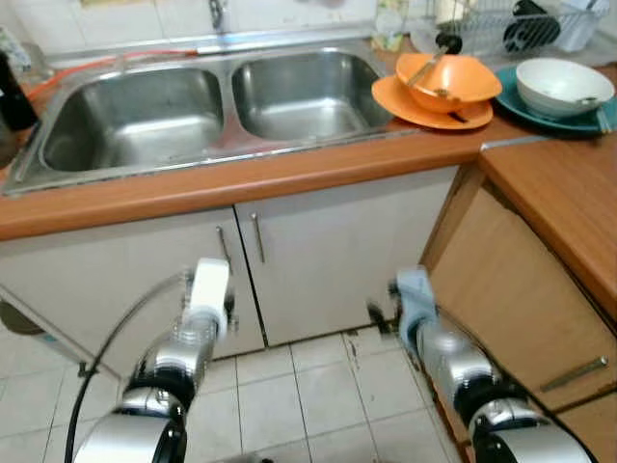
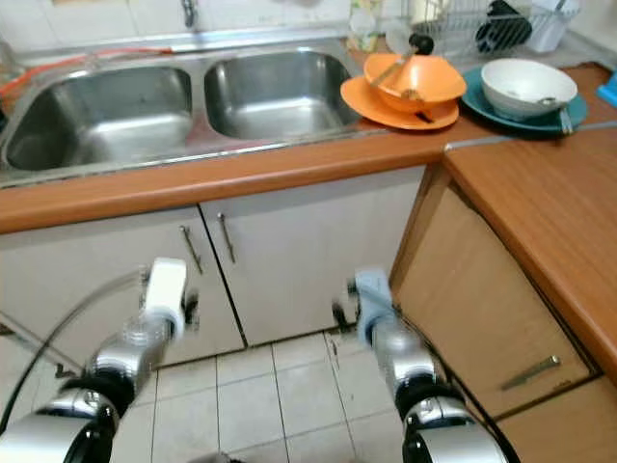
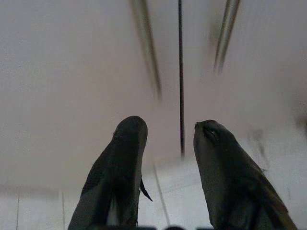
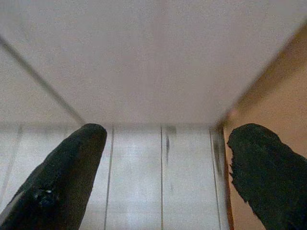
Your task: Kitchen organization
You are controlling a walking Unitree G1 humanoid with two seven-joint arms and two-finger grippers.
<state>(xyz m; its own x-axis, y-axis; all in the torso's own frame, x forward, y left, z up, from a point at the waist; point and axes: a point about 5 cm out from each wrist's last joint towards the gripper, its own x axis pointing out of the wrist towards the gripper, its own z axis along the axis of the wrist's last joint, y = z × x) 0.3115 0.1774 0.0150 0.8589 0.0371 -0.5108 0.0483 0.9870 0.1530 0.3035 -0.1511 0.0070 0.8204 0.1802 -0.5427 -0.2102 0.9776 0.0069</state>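
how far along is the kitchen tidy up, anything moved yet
Nothing looks done: the orange bowl and plate, and the white bowl on its teal plate, sit on the counter, and the sink looks bare. Nothing is in hand; the left end effector and right end effector are open, low before the cupboard doors.

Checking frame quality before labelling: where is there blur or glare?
Left wrist view: cabinet handles smeared by blur, left gripper fingers fairly crisp. Right wrist view: soft, right gripper fingertips dark. Left eye view: mild glare in the sink.
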